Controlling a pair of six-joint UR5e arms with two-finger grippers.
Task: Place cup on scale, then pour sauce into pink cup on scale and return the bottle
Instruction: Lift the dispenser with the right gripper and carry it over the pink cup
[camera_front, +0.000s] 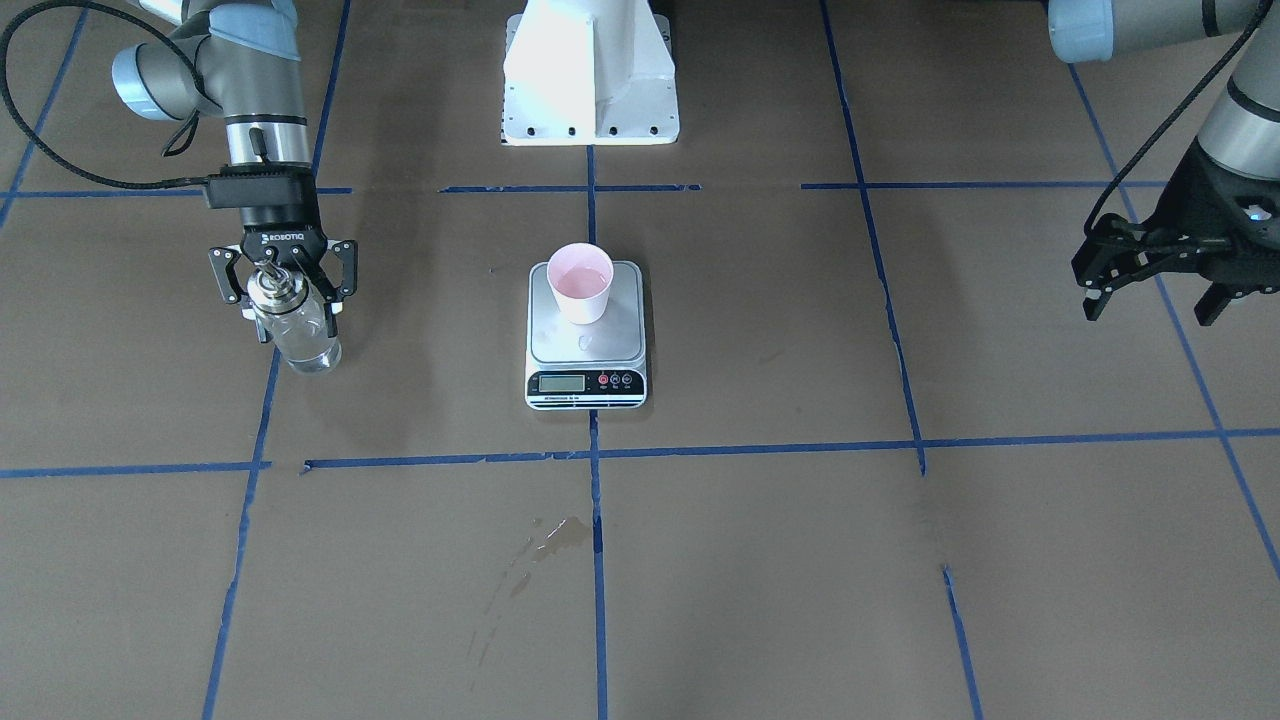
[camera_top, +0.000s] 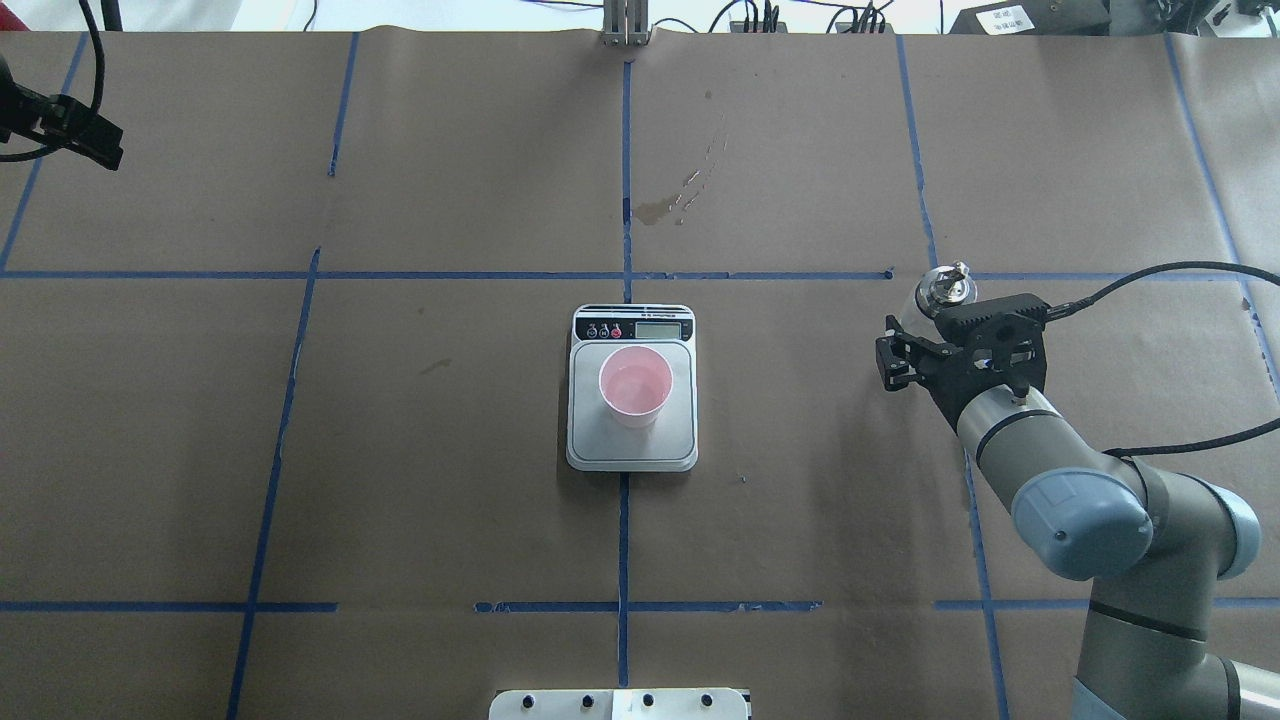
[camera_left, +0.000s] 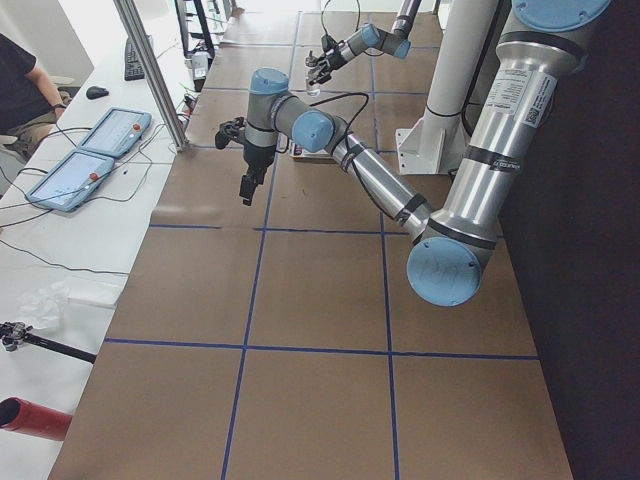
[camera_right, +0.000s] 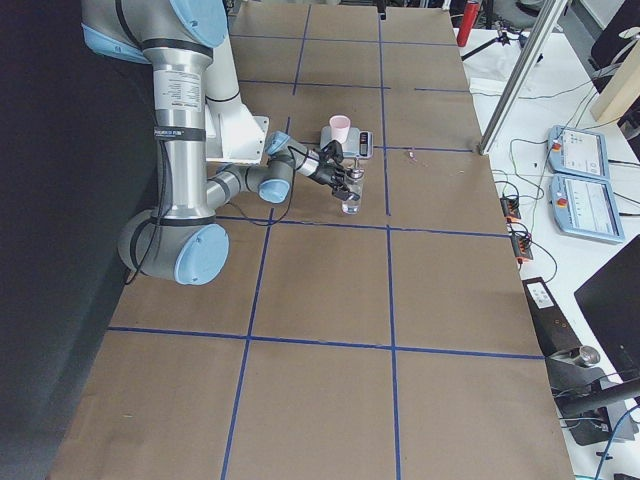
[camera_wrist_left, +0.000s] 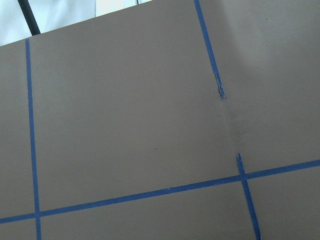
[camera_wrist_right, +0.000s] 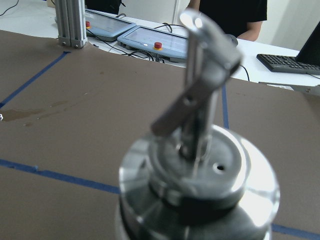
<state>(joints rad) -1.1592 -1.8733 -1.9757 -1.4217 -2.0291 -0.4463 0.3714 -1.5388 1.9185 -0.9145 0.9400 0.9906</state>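
The pink cup (camera_front: 580, 283) stands upright on the silver scale (camera_front: 622, 340) at the table's middle; both also show in the overhead view, cup (camera_top: 636, 385) on scale (camera_top: 600, 445). My right gripper (camera_front: 298, 315) is shut on the glass bottle (camera_front: 302, 335), fingers against its sides. The bottle is upright with its base at the table, far to the cup's side. Its metal spout (camera_wrist_right: 200, 100) fills the right wrist view. My left gripper (camera_front: 1155, 300) is open and empty, raised at the opposite side.
A wet stain (camera_front: 555, 538) marks the brown paper on the operators' side of the scale. The white robot base (camera_front: 590, 80) is behind the scale. Blue tape lines divide the table. The left wrist view shows only paper and tape.
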